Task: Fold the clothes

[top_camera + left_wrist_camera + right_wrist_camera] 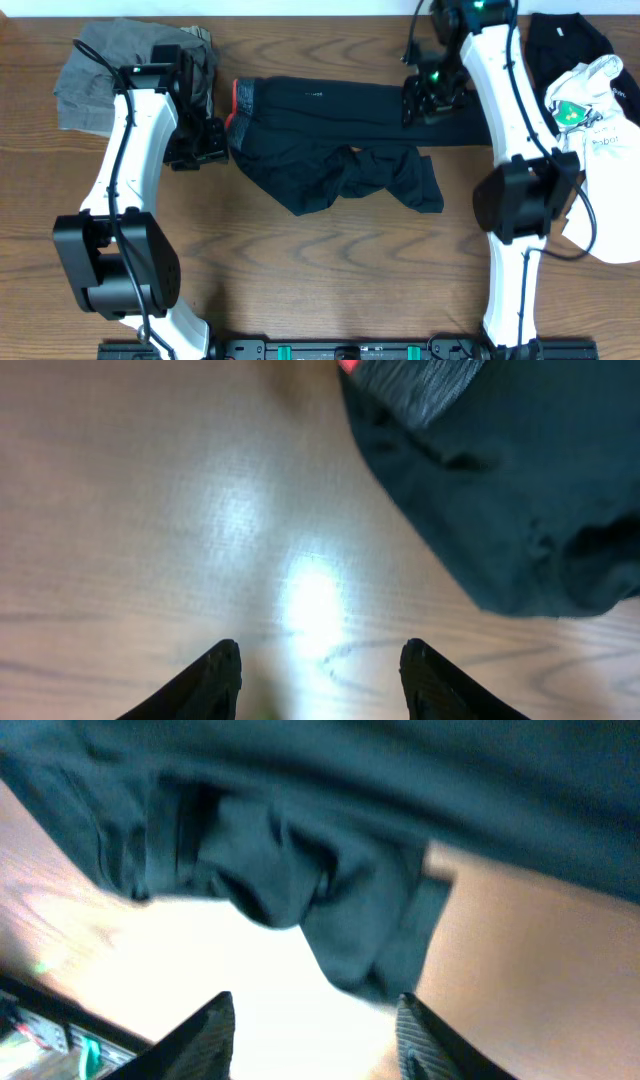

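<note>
Two grippers, four garments, one table.

The left gripper (pixel 320 660): fingers (pixel 215 680) spread wide, nothing between them, bare wood below. It stands just beside the waist end of the trousers (pixel 330 120), clear of the cloth.

The right gripper (pixel 312 1020): fingers (pixel 210 1040) wide apart, holding nothing. It is over the trousers' straight leg. It does not touch the cloth.

Trousers: black and long, lying across the middle of the table (pixel 330 270).
- The waistband (pixel 420 385) is grey with a red-orange lining showing at its edge, and it faces the left gripper.
- A small white mark (pixel 313 95) sits near the waist.
- One leg runs straight toward the right gripper.
- The other leg is bunched and doubled back on the near side.

Grey garment (pixel 100 70): crumpled, near the trousers' waist end, on the far side of the left gripper.

White garment (pixel 600 150): heaped past the trousers' leg end, with a green print on it.

Black garment (pixel 565 40): past the leg end, at the far corner, touching the white garment.
</note>
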Robot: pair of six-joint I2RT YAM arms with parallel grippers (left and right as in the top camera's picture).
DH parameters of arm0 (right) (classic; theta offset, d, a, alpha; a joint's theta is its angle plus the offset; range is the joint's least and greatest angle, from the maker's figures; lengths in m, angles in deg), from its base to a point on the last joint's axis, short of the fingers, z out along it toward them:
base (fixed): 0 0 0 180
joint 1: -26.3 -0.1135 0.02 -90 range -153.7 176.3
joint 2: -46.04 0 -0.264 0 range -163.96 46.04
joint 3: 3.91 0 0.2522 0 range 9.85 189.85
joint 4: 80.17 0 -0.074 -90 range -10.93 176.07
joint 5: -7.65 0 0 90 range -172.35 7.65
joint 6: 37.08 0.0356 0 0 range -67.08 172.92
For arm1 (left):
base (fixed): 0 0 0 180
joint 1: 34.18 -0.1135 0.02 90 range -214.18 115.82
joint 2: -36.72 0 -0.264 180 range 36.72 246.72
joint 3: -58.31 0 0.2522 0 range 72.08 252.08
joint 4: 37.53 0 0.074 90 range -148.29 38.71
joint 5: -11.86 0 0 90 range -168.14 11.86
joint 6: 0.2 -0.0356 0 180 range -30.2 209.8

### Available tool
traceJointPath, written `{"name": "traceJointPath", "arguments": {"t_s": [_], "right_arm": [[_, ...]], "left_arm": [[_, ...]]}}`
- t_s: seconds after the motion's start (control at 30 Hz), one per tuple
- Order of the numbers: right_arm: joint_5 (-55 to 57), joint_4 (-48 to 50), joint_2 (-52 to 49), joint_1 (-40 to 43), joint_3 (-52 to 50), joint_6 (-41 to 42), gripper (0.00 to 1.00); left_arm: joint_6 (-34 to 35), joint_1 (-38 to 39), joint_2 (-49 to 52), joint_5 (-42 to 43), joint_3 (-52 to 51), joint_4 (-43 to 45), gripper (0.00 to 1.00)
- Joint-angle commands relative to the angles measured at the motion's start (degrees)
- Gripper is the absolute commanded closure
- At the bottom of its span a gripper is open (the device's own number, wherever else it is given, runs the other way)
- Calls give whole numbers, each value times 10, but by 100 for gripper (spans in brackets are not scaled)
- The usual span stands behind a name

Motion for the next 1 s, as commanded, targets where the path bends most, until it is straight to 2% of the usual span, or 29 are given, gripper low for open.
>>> {"name": "traceJointPath", "arguments": {"t_s": [0.0,0.13,0.23,0.47,0.63,0.97], "right_arm": [[93,-2,116,-17,-65,64,46],[95,46,193,-21,-210,98,46],[54,118,237,-21,-340,109,53],[30,260,258,-21,-546,135,58],[43,351,258,-21,-612,148,58],[125,471,258,-18,-717,191,54]], "left_arm": [[6,1,-52,-17,-11,-7,47],[19,1,-96,-31,-17,7,47],[18,1,-120,-45,-17,26,46],[19,1,-114,-49,-17,63,46],[18,1,-110,-49,-18,82,46],[18,1,-110,-49,-18,91,46]]}}
